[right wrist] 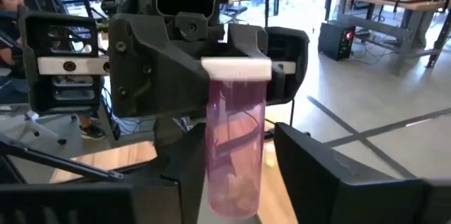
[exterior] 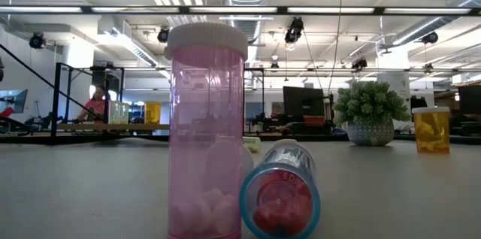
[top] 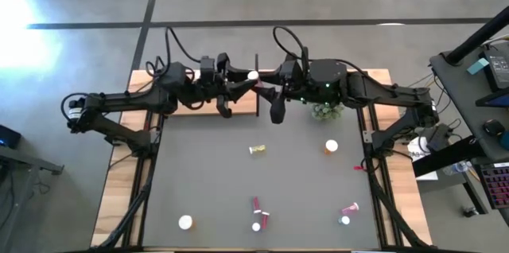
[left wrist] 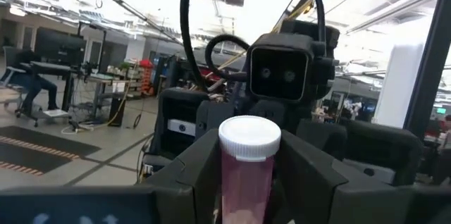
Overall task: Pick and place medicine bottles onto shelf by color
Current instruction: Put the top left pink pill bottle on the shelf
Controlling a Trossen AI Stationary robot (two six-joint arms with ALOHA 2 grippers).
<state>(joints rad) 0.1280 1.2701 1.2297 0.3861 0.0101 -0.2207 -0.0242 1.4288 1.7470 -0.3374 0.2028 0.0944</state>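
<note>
Bottle (right wrist: pixel 236 146): pink see-through body, white cap, a few pale pills at the bottom; upright in mid-air just above the shelf (top: pixel 195 110), near its black post (top: pixel 258 86).
Left claw (left wrist: pixel 248 189): pinching the bottle, fingers pressed on both sides of the body; over the shelf's post end.
Right claw (right wrist: pixel 236 182): facing the left one across the post; fingers set either side of the same bottle, a thin gap showing on one side, so spread and not clamped (looks about to grip).
Why held so: likely a handover from one arm to the other. The left claw keeps the bottle upright so the right can take it without tipping it.
Why above shelf: pink bottle probably headed for its colour spot on the board (spot not visible).
Other bottles: scattered on the mat (top: pixel 207 181), a few already on the shelf, some upright, some lying; one orange (top: pixel 331 146) near the plant (top: pixel 326 111).
Risk: the cap is the widest part; releasing early could drop the bottle onto the shelf.
</note>
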